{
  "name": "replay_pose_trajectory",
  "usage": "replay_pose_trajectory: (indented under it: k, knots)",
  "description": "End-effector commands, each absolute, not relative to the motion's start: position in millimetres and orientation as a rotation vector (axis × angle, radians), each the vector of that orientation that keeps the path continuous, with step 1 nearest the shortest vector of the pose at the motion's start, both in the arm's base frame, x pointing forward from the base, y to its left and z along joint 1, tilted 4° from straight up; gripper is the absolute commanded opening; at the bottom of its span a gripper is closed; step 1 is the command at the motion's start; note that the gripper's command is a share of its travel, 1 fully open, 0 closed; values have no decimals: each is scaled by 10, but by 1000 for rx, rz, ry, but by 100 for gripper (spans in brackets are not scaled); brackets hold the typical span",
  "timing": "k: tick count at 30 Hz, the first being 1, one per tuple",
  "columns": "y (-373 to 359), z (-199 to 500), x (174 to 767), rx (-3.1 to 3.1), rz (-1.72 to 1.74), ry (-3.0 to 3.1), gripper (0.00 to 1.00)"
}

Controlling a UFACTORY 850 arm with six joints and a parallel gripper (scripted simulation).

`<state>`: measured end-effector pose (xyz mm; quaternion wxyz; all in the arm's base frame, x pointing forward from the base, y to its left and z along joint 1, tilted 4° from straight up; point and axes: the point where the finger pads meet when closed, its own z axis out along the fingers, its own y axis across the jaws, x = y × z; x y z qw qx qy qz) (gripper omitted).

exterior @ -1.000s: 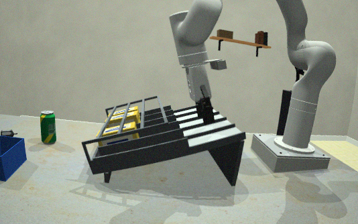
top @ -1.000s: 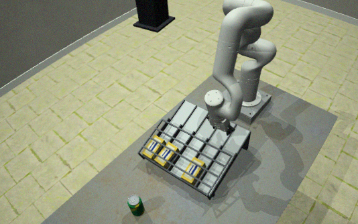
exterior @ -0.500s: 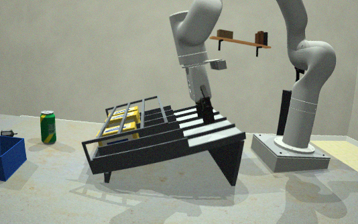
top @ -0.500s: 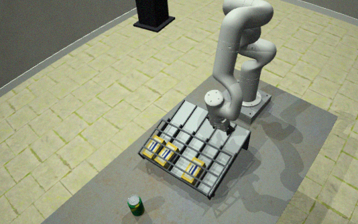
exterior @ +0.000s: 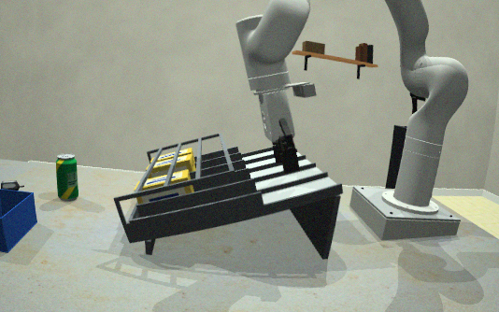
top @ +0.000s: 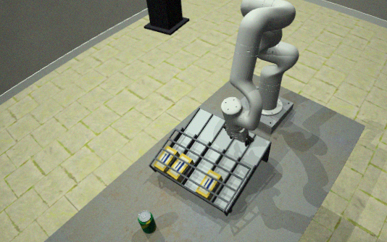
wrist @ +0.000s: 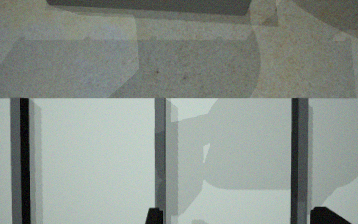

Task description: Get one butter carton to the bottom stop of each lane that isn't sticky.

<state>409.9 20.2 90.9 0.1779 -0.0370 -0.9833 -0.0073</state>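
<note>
The dark sloped shelf (top: 229,209) (exterior: 197,219) has five pale lanes that run down to a stop at the lower left in the top view. Three yellow butter cartons with blue stripes lie at the low end under the grid bars. One carton (top: 165,158) is in the leftmost lane. A second carton (top: 180,167) is in the lane beside it. The third carton (top: 208,184) (exterior: 163,183) is in the fourth lane. My gripper (top: 245,139) (exterior: 289,156) (wrist: 238,220) is open and empty, low over the top end of the right-hand lanes. The wrist view shows bare lane and dividers.
A green can (top: 146,222) (exterior: 66,177) stands on the table beyond the shelf's low end. A blue bin (exterior: 1,219) sits at the left. The arm's base (top: 276,112) (exterior: 405,217) is behind the shelf's high end. A black pedestal (top: 165,14) stands far back.
</note>
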Motion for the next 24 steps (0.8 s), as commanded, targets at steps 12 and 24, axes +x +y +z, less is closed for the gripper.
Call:
replay_pose_trajectory:
  k: [12, 24]
  knots:
    - [203, 914, 4107, -105, -21, -2784, 100]
    - [203, 914, 4107, -105, -21, -2784, 100]
